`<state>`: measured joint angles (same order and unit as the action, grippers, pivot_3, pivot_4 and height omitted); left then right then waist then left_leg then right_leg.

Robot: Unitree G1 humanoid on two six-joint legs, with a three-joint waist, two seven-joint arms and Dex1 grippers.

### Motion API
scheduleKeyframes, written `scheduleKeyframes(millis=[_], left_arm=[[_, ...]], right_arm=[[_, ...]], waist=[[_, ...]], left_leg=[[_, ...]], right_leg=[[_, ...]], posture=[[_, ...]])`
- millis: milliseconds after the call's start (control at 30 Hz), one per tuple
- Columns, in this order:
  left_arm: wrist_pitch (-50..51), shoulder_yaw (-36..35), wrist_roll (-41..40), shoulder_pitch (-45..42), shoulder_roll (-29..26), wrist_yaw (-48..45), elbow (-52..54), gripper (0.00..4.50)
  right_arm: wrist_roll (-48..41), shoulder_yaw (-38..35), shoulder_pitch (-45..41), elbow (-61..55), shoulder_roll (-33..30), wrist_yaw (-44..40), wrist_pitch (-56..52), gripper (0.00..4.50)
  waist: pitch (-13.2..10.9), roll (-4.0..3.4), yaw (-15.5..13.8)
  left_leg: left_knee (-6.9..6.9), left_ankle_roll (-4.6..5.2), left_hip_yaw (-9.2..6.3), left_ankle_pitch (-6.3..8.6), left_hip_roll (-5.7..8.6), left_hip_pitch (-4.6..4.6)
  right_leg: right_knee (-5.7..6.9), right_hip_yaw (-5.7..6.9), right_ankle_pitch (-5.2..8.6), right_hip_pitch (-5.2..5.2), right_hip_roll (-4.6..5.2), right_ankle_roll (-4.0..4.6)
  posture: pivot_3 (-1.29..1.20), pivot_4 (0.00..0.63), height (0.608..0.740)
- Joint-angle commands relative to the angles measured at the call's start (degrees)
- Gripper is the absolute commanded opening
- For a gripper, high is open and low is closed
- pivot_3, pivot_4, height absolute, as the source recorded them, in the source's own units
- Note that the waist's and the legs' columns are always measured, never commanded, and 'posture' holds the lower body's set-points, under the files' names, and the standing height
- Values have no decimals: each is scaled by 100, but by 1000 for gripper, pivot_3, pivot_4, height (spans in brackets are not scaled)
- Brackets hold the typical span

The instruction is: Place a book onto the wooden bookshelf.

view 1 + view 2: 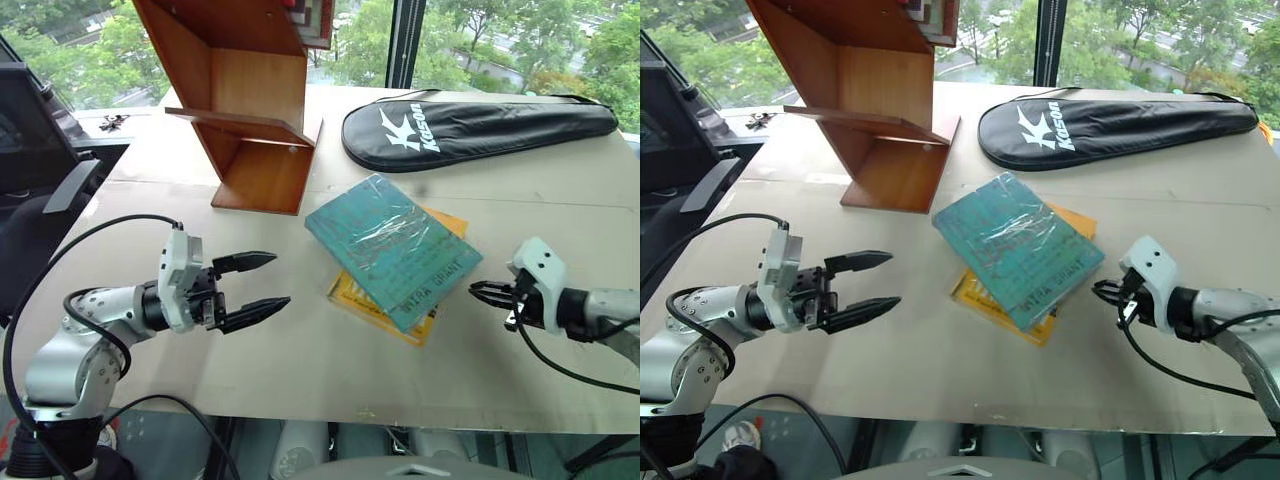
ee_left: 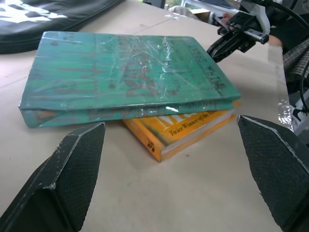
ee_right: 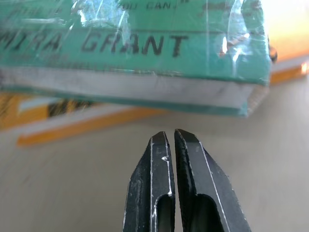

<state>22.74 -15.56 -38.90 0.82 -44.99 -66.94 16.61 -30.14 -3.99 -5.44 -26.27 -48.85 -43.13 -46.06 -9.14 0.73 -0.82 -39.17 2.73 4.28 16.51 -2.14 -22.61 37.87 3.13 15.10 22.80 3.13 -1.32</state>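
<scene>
Left eye view: beige table [image 1: 300, 350] before windows [image 1: 500, 40] showing green trees.

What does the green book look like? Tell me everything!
The green book is big, flat and teal, wrapped in shiny clear plastic, with dark letters "Mira Grant" along one edge. It lies flat and askew on a yellow-orange book on the table. The right claw, shut, points at its edge without touching.

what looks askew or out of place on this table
The plastic-wrapped teal-green book lies skewed across the yellow-orange book beneath it, corners overhanging, edges misaligned. The reddish-brown wooden bookshelf stands with slanted panels.
</scene>
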Motion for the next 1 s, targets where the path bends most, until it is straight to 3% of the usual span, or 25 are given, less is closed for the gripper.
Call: scheduleKeyframes(millis=[33,133,200,267,367,433,467,533,600,633,667,833,1000], left_arm=[[-144,-129,170,-6,67,353,161,4500],[-28,-86,149,-2,122,571,256,4500],[410,-39,-85,-30,211,936,395,4500],[1130,23,-560,-32,281,1300,569,4500],[2545,-44,-1615,-215,454,2292,636,4500],[3429,-113,-2707,-487,790,3389,404,4500],[3735,-154,-3167,-617,954,3889,256,4500],[4193,-135,-3939,-820,1175,4756,-116,4500],[4401,-62,-4608,-960,1357,5498,-482,4500],[4414,-14,-4988,-1027,1462,5989,-706,4500],[4343,25,-5349,-1092,1601,6484,-913,4500],[3609,183,-6676,-1336,2320,8273,-1373,4500],[2990,403,-6876,-1631,3131,8989,-1688,4500]], right_arm=[[85,141,-373,147,119,0,111,39],[229,168,-410,266,212,-46,403,39],[17,-376,-209,203,469,111,566,39],[87,-849,477,28,169,-746,1445,39],[-76,-1624,1336,-167,205,-1255,2189,932],[-423,-2088,1682,-381,367,-1457,2449,1716],[-522,-2201,1797,-488,398,-1566,2535,2328],[-657,-2226,1777,-641,446,-1596,2628,3346],[-694,-2178,1682,-720,458,-1579,2712,3760],[-685,-2151,1646,-717,442,-1596,2759,4270],[-674,-2137,1611,-687,414,-1619,2796,4456],[-836,-2278,1424,-448,348,-1846,2982,4456],[-931,-2423,1499,-451,345,-1837,2974,4456]], waist=[[0,0,4],[0,0,-4],[0,1,-12],[0,-1,-46],[1,1,-67],[2,1,-25],[2,1,-10],[3,2,29],[3,8,96],[3,8,99],[3,8,93],[0,15,2],[2,14,-56]], left_leg=[[0,0,1,0,0,0],[0,0,0,0,-1,0],[1,0,-5,0,-1,-4],[0,0,-7,0,0,-10],[-1,8,-13,5,4,-16],[-3,7,-16,4,2,-13],[-6,7,-18,4,2,-8],[-6,6,-19,3,-1,8],[-5,0,-18,0,-4,21],[-5,-1,-17,-1,-3,28],[-5,-2,-17,-1,-3,34],[-5,-3,-15,-2,1,62],[-5,-3,-14,-2,5,60]], right_leg=[[0,0,0,0,0,0],[0,0,0,1,0,0],[-1,4,0,1,2,0],[0,7,-1,1,6,-1],[-7,9,4,-4,13,-11],[-3,8,3,-5,12,-11],[7,6,3,-6,13,-11],[13,3,3,-15,11,-10],[15,-2,1,-23,4,-8],[19,-6,1,-28,4,-7],[19,-7,1,-33,4,-7],[11,-8,1,-67,10,-4],[8,-7,1,-68,12,-2]], posture=[[0,150,740],[0,150,740],[0,150,740],[0,150,740],[0,150,740],[0,150,740],[0,150,740],[0,150,740],[0,150,740],[0,150,740],[0,150,740],[0,150,740],[0,150,740]])
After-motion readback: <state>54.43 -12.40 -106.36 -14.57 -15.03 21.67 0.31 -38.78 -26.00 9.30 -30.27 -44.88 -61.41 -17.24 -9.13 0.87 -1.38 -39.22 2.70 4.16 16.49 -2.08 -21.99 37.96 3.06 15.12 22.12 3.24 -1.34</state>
